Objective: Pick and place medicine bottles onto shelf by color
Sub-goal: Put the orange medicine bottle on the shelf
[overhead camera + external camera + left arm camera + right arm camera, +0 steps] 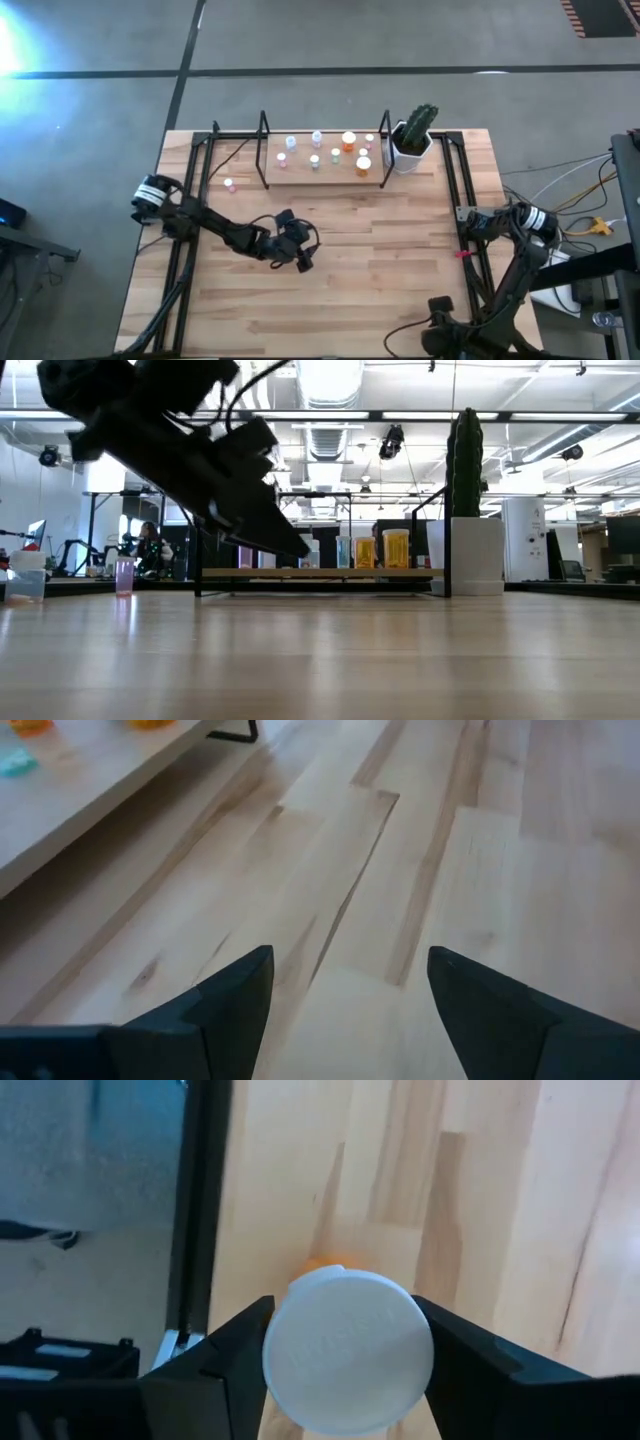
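Right pincer (pixel 345 1355) at the worktop's (pixel 380 250) front edge pinches an orange bottle (pixel 348 1350), broad white cap facing the wrist camera. Left pincer (pixel 345 1010) spread, holding nothing, over mid-worktop. Shelf (pixel 325 172) at back carries orange, pink and blue white-capped bottles; one pink bottle (pixel 229 184) stands left of it.

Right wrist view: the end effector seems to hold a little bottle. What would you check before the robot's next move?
1. Right end effector gripping the orange bottle by its white cap: ok.
2. Left end effector open and empty, over the middle of the table: ok.
3. Bare board left on the shelf: ok.
4. All bottles shelved: not ok; a pink bottle stands on the table beside the shelf.
5. Cactus pot clear of the path to the shelf's orange end: cannot tell.
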{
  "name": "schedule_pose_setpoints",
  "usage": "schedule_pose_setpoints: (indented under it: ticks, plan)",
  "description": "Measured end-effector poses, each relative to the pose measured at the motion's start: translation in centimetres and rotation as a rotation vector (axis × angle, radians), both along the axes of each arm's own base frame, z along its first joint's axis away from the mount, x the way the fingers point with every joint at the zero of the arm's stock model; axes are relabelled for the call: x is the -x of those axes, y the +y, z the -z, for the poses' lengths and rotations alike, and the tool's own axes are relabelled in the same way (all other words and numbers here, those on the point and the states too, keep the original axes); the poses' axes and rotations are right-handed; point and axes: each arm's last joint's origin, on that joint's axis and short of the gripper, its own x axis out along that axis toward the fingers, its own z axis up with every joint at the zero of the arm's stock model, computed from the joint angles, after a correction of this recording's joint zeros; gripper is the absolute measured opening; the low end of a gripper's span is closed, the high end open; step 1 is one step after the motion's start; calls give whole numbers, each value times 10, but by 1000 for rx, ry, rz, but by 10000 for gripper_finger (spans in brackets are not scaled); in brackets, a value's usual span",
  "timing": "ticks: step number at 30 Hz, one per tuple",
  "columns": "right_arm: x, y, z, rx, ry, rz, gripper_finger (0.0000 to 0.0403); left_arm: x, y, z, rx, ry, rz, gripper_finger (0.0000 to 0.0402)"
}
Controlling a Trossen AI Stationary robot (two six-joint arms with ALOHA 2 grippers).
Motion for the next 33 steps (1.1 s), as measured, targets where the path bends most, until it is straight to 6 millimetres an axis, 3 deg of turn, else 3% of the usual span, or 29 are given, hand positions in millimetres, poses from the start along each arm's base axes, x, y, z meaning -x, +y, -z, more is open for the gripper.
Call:
schedule_pose_setpoints:
  ticks: [5,11,16,22,27,33]
  plan:
    - [-20,-15,-3,27,6,26,194,21,-3,-18,-10,58,-50,249]
    - [-51,-48,-23,134,-106,-103,198,50,-8,-37,-62,37,-121,249]
    - [-91,-98,-47,197,-187,-90,196,73,-11,-37,-15,-1,-135,249]
    - [-147,-166,-52,199,-243,-13,198,91,-13,-24,46,-16,-159,249]
    - [-184,-210,-44,144,-298,-16,198,89,-15,-12,-9,-2,-182,249]
    - [-209,-245,-39,95,-343,12,197,61,-24,1,-136,-100,-127,249]
